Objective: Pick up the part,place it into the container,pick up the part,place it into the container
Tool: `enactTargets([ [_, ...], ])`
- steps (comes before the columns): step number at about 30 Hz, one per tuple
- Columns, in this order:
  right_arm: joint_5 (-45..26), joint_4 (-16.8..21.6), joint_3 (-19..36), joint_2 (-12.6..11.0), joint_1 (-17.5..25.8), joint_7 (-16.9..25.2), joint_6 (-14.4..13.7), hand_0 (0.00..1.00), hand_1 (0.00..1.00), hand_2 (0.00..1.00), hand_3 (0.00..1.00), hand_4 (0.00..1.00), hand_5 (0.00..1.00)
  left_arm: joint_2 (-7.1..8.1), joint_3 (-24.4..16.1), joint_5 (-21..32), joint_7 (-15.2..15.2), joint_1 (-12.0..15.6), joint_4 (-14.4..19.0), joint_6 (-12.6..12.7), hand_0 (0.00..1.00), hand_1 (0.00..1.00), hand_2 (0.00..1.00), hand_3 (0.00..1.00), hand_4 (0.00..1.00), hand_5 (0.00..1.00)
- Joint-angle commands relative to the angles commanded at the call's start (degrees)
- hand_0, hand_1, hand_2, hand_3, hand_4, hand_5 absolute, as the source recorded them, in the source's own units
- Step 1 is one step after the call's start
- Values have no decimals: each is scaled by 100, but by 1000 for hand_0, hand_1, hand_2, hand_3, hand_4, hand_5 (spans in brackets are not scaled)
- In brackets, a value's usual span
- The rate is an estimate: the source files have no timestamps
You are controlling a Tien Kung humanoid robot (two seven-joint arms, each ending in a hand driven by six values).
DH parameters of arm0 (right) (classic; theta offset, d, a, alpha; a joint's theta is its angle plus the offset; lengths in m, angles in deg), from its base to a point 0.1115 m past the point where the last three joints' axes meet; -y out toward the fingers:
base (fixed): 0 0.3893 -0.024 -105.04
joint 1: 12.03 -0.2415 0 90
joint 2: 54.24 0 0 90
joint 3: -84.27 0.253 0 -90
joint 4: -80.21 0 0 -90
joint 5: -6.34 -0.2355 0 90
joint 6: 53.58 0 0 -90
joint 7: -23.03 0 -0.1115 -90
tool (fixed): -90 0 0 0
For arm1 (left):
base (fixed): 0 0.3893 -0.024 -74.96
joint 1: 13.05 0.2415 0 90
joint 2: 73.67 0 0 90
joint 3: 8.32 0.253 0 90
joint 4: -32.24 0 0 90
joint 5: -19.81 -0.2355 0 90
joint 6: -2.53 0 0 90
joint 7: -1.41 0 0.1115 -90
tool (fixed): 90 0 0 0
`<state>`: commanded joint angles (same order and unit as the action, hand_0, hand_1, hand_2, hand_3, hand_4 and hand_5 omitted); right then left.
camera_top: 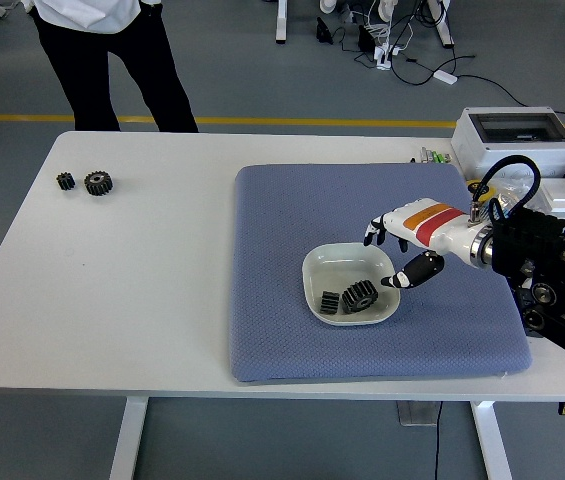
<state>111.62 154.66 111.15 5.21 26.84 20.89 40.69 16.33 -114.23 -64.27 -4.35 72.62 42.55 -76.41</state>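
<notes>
two black gear parts [350,298] lay in the white container [350,283] on the blue mat [282,250]. the right hand [402,250] hovered above the container's right rim, fingers spread, holding nothing. two more gears [87,182] sat at the table's [142,290] far left. no writing was legible.

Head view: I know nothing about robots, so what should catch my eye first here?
A white robot hand with black fingers hovers open over a white bowl on a blue mat; two black gears lie inside. Two more gears sit at the table's far left, near a standing person.
</notes>
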Motion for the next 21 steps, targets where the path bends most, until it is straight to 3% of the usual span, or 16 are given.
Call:
enactTargets([
  [7,-386,386,856,-264,256,-20,-65,189,414,683,724,912,310,0,-23,-31,5,-1,0,-5,780,763,774,567,679,596],
  [8,-539,392,948,-273,317,12,-141,189,414,683,724,912,310,0,-25,-28,9,-3,0,-4,780,763,774,567,679,596],
  [9,-755,392,1047,-280,385,53,-251,281,475,722,730,951,332,0,-27,-22,13,-4,0,-3,779,763,774,567,679,596],
  [14,-1973,229,1383,-140,788,569,-1007,281,475,722,730,951,332,0,-33,-22,26,-15,0,-3,779,763,774,567,679,596],
  [15,-2197,232,1464,-110,863,665,-1073,640,698,824,844,998,607,0,-35,-23,27,-17,0,-3,779,763,774,569,680,596],
  [20,-3426,394,1855,-13,1239,1168,-1045,640,698,824,844,998,607,0,-47,-22,34,-19,0,-4,779,763,774,569,680,596],
  [21,-3649,413,1888,-8,1275,1213,-1031,772,778,858,866,998,746,0,-49,-24,35,-19,0,-5,779,762,774,568,679,596],
])
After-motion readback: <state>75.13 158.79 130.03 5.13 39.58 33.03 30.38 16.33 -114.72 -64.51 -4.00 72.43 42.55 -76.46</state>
